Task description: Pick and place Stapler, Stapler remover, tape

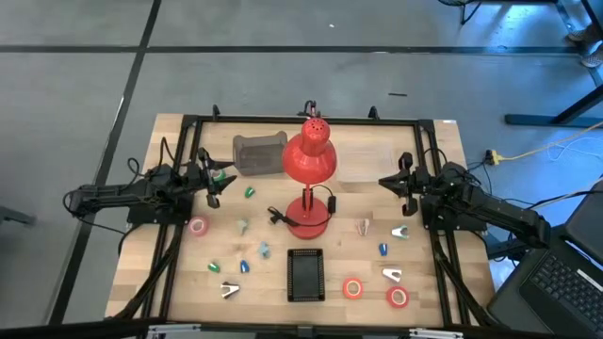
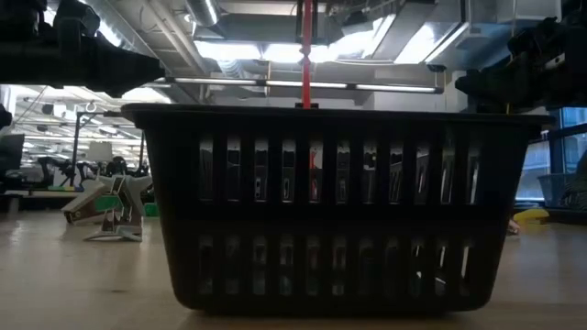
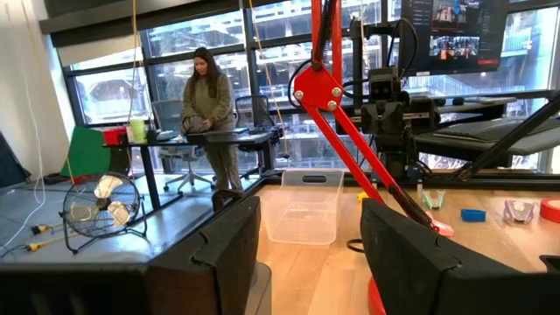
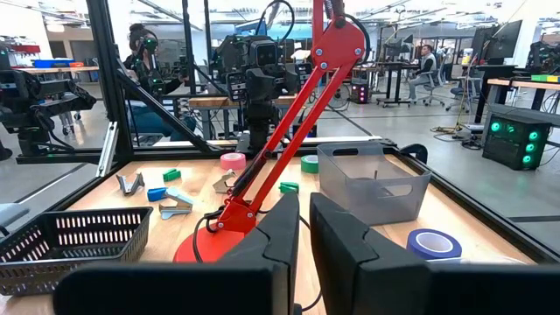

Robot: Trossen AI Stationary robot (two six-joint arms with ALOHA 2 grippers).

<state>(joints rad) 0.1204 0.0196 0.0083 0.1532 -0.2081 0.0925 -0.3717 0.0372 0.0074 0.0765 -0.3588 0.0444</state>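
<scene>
- We take the red lamp (image 1: pixel 309 158) at the middle of the surface (image 1: pixel 179 282) as our landmark; the black basket (image 1: pixel 305 274) sits just in front of its base.
- The left tool (image 1: pixel 215 179) hovers to the lamp's left and empty, its fingers (image 3: pixel 229 241) parted with nothing between them.
- The right tool (image 1: pixel 400 184) hangs to the lamp's right with its fingers (image 4: pixel 282 229) nearly together and nothing held.
- The tape is scattered: a pink roll (image 1: pixel 198 226) lies left of the lamp's base, just below the left tool, while an orange roll (image 1: pixel 353 288) and a red roll (image 1: pixel 397 298) lie right of the basket, well forward of the right tool.
- The relation we judge the next move to turn on: the pink roll is nearer a tool than the orange and red rolls are, and the left arm is the closer one (the roll lies flat, hollow centre up, so it has no long axis to line up with).
- The small metal and coloured pieces (image 1: pixel 229 290) on both sides of the basket may include staplers or removers; we cannot tell which is which.
- From the pictures we judge that nothing has been placed in the basket yet.
</scene>
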